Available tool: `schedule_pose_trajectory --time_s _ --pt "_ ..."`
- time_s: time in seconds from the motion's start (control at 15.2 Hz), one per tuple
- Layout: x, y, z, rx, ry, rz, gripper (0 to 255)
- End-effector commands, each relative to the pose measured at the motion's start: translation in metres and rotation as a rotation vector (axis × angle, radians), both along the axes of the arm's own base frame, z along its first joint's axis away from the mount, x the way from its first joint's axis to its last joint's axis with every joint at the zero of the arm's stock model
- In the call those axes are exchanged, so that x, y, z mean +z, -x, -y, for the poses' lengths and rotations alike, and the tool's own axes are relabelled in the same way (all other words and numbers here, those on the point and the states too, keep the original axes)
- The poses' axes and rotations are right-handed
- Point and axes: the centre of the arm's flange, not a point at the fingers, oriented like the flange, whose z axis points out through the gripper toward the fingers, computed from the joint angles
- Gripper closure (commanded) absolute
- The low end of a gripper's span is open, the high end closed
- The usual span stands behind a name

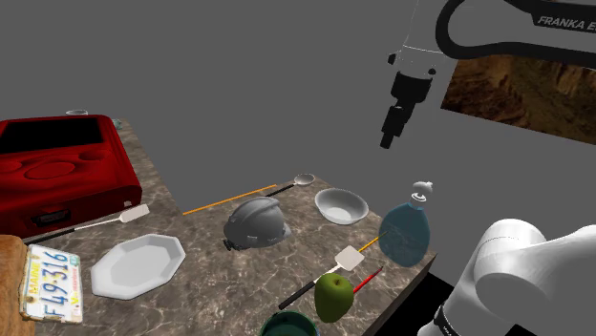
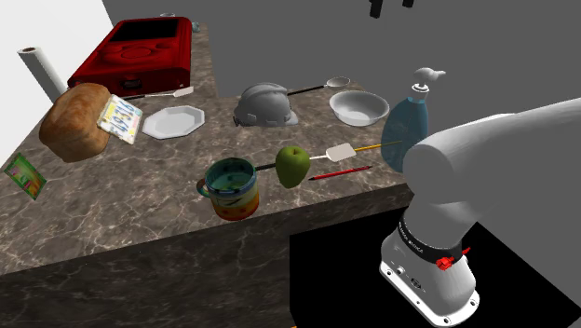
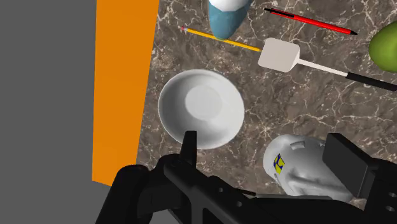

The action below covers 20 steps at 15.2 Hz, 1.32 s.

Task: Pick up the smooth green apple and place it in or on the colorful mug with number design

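Edge risk: apple (image 2: 292,165) near the front edge of the counter (image 1: 220,277), just beside the mug (image 2: 231,188); likely to roll off if nudged on approach.
Grip risk: apt to squirt free if pinched off-centre; little purchase on round, glossy skin.
Drop risk: may strike the mug's rim and tip it if released off-centre.
Clutter risk: red pen (image 2: 340,172) and spatula (image 2: 339,151) close beside the apple; could snag a closing finger.
Mug: squat glossy cylinder, teal inside, bright bands outside, loop handle.
Apple: smooth green ball, dimpled top.
Pen: slim red stick.
Spatula: flat white square head, thin black handle.
Counter: dark veined stone look, polished.
Soap bottle (image 1: 405,232): translucent teal, bulging body, white pump.
Helmet (image 1: 256,224): grey hard shell, ribbed dome.
Bowl (image 1: 341,205): plain white, shallow, round.
Gripper (image 3: 266,140): hangs high above bowl and helmet, well apart from the apple; fingers spread wide, clasps nothing.
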Motion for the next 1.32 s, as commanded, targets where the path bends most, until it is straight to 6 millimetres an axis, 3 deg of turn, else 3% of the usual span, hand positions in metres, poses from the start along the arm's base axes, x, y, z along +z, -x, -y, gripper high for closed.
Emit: schedule_pose_trajectory --time_s 0.0,1.25 --pt "0.0 0.0 0.0 0.0 0.0 0.0 0" --pt "-0.181 0.028 -0.144 0.061 -0.138 -0.138 0"
